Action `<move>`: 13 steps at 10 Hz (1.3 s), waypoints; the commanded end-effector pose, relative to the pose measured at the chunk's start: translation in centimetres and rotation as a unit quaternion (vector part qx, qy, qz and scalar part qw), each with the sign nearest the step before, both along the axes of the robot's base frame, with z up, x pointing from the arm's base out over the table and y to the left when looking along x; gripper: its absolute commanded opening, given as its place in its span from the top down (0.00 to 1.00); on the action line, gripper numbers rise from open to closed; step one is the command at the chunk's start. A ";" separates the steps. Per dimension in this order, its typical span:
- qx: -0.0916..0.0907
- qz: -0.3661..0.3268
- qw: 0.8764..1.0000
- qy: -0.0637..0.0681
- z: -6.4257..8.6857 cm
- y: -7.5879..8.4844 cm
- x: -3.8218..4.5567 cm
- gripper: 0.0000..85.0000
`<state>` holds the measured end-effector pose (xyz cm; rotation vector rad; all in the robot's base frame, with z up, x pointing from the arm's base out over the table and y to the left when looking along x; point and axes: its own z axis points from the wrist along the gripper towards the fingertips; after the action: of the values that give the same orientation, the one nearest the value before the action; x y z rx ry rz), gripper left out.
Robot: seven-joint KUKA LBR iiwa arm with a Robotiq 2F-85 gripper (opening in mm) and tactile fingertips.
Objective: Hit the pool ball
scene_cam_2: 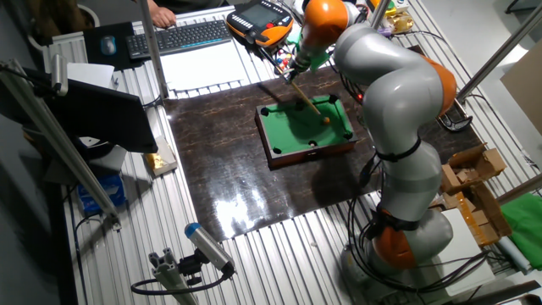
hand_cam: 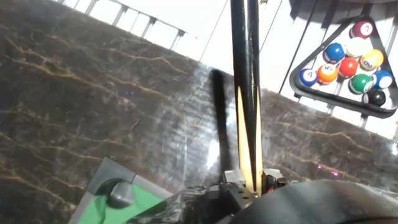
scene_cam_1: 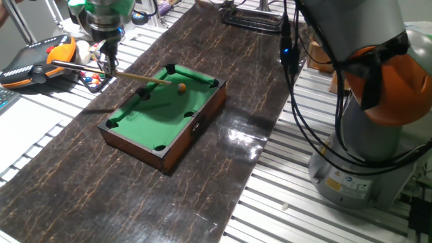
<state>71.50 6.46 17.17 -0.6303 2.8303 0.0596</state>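
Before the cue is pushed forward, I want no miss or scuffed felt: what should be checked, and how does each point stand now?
1. Cue held in the pincer: ok, it juts out from the fingers over the pool table.
2. Cue tip close to the ball: ok, the tip ends just short of it; contact cannot be told.
3. Cue aimed at the ball: ok in both fixed views.
4. Felt past the ball free: ok, only the far rail and pockets show.
5. Cue height above the felt: cannot tell.
6. Racked balls out of the way: ok, off the pool table.
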 end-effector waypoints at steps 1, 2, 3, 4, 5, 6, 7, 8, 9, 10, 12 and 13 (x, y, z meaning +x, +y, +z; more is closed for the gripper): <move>0.000 0.000 1.000 -0.001 -0.2 -0.1 0.11 0.97; 0.002 0.000 1.000 -0.003 -0.5 -0.3 0.32 0.97; 0.002 0.000 1.000 -0.003 -0.7 -0.5 0.61 0.97; 0.002 0.000 1.000 -0.003 -1.0 -0.7 0.79 0.97; 0.002 0.000 1.000 -0.001 -1.3 -1.0 0.79 0.97; 0.006 0.000 1.000 0.001 -1.6 -1.3 0.75 0.97; 0.008 0.000 1.000 0.001 -1.7 -1.5 0.71 0.97; 0.008 0.000 1.000 0.003 -1.8 -1.6 0.65 0.97; 0.008 0.000 1.000 0.003 -1.9 -1.7 0.60 0.97; 0.008 0.000 1.000 0.002 -2.0 -1.8 0.56 0.97; 0.008 0.000 1.000 0.006 -2.3 -2.0 0.41 0.97; 0.009 0.001 1.000 0.007 -2.8 -2.2 0.09 0.97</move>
<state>71.56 4.19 14.38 -0.6301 2.8406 0.0927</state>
